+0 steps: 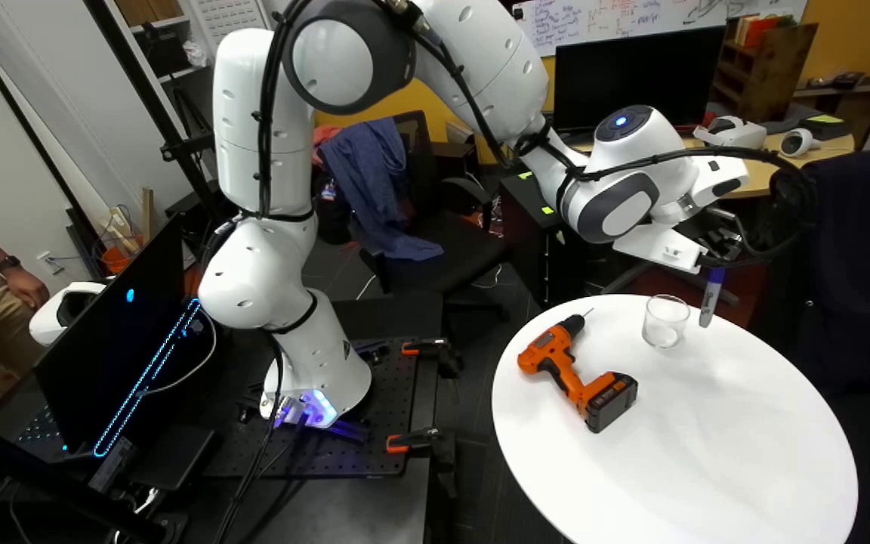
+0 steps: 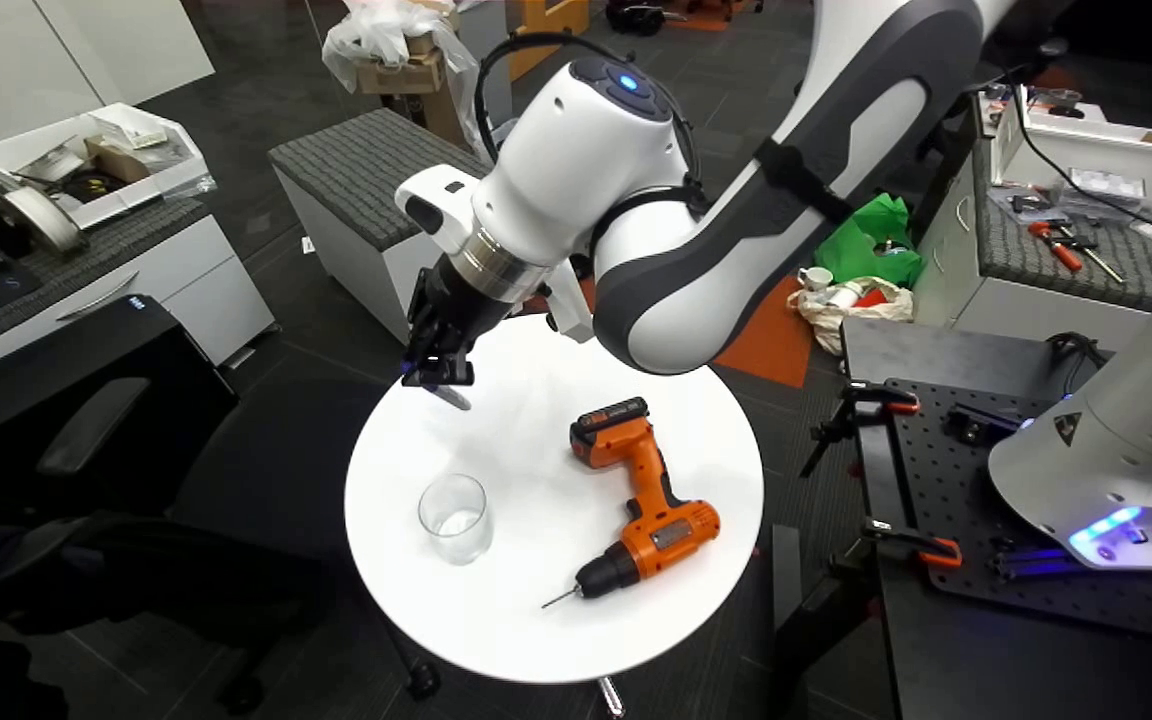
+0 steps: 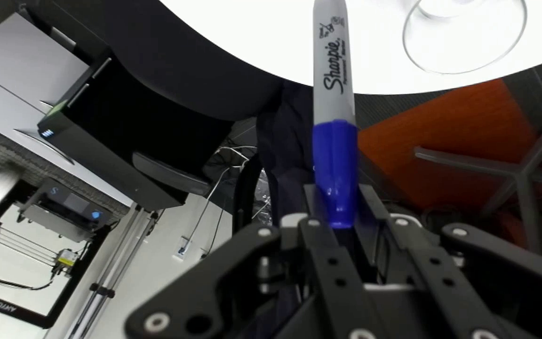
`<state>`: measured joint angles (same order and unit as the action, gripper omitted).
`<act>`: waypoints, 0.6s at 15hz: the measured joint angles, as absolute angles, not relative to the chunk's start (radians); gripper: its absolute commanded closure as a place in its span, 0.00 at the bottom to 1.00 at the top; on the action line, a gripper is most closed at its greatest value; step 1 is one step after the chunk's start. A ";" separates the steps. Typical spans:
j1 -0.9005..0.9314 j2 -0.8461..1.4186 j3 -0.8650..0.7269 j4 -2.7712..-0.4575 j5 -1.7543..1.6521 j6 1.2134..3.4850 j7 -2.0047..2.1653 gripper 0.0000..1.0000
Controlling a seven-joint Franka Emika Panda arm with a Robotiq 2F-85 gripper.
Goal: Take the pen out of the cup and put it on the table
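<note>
The pen, a grey marker with a blue cap, shows in both exterior views (image 1: 712,293) (image 2: 450,397) and in the wrist view (image 3: 333,70). My gripper (image 1: 720,262) is shut on its blue cap; it also shows in an exterior view (image 2: 436,374) and in the wrist view (image 3: 338,200). The pen's grey end points down, tilted, outside the cup. The clear cup (image 1: 664,323) stands upright on the white round table (image 1: 714,446), beside the pen. The cup also shows in an exterior view (image 2: 456,522) and in the wrist view (image 3: 464,40). The pen does not touch the table.
An orange-and-black drill (image 1: 577,372) lies on the table near the cup, also in an exterior view (image 2: 648,500). A black chair with a blue cloth (image 1: 374,181) and a wooden-topped desk (image 1: 820,157) stand behind the table. A dark bench (image 2: 1016,640) carries the arm's base.
</note>
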<state>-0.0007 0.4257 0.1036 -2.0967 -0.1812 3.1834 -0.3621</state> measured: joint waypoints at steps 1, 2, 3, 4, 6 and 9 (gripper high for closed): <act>0.003 0.425 0.086 -2.096 -0.181 3.183 -0.354 0.94; 0.005 0.425 0.069 -2.096 -0.181 3.183 -0.345 0.94; 0.007 0.425 0.054 -2.096 -0.181 3.182 -0.341 0.94; 0.007 0.426 0.043 -2.096 -0.181 3.179 -0.330 0.94; 0.005 0.429 0.029 -2.094 -0.181 3.162 -0.310 0.94; -0.006 0.436 0.026 -2.091 -0.177 3.117 -0.284 0.94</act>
<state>-0.0056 0.4361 0.0261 -2.0912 -0.1772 3.1171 -0.2836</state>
